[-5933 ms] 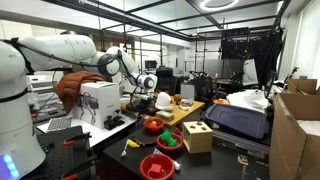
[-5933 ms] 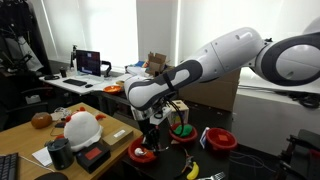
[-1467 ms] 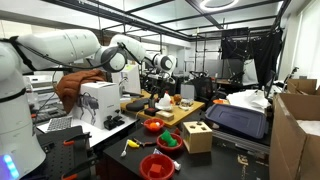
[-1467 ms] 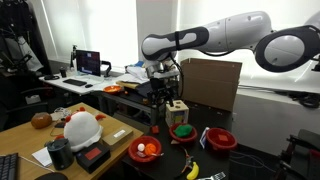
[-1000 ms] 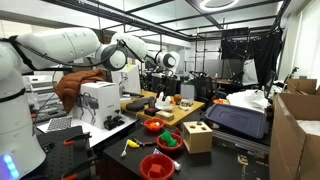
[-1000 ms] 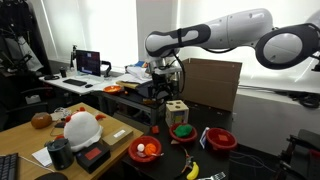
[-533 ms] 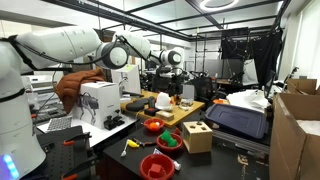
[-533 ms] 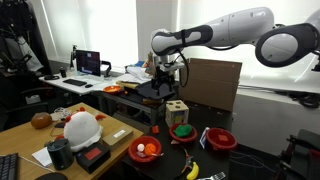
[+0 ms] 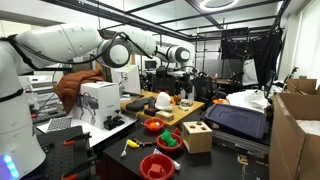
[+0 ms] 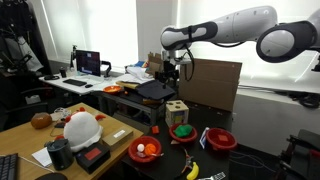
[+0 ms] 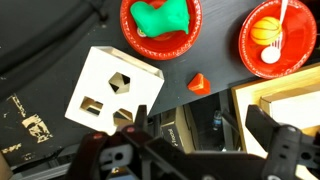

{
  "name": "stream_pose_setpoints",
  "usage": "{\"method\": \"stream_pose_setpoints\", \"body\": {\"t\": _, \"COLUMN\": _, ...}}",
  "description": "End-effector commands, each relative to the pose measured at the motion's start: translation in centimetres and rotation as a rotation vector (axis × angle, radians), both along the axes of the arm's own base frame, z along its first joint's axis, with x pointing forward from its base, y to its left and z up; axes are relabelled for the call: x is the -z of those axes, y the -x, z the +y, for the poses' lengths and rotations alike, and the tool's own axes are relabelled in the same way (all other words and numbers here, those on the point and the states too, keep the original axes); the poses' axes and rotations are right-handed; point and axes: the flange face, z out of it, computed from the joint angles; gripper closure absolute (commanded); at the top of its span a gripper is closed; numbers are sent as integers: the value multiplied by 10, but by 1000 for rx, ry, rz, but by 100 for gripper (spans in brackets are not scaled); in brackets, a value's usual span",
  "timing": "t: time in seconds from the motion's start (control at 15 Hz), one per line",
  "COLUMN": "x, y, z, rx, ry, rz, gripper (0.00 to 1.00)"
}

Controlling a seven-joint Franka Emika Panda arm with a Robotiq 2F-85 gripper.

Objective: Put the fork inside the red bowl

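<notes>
Gripper [image 11: 200, 145] hovering high over table, jaws spread wide, gripping nothing. Fork [image 11: 278, 35] lying in red bowl [image 11: 246, 55], touching ball [image 11: 262, 30].

Risks:
- handle seemingly reaching rim, so any bump tipping fork out
- arm descending carelessly, clipping block [image 11: 110, 90]

Fork [image 11: 279, 25] in bowl [image 11: 245, 42], cube [image 11: 95, 70] well away from it

fork [image 11: 278, 28]: white, with a thin handle; it lies inside the red bowl, the handle pointing to the rim.
fork head: low in the bowl, its shape too blurred to tell.
red bowl [image 11: 300, 48]: round, upright, on the black table [image 11: 215, 45].
</notes>
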Motion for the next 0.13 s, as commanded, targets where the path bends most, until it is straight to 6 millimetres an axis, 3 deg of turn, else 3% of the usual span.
{"method": "stream_pose_setpoints", "body": {"t": 0.0, "x": -2, "y": 0, "z": -5, "rx": -9, "ry": -13, "rz": 5, "gripper": 0}}
{"method": "stream_pose_setpoints", "body": {"t": 0.07, "x": -2, "y": 1, "z": -7, "rx": -12, "ry": -20, "rz": 6, "gripper": 0}}
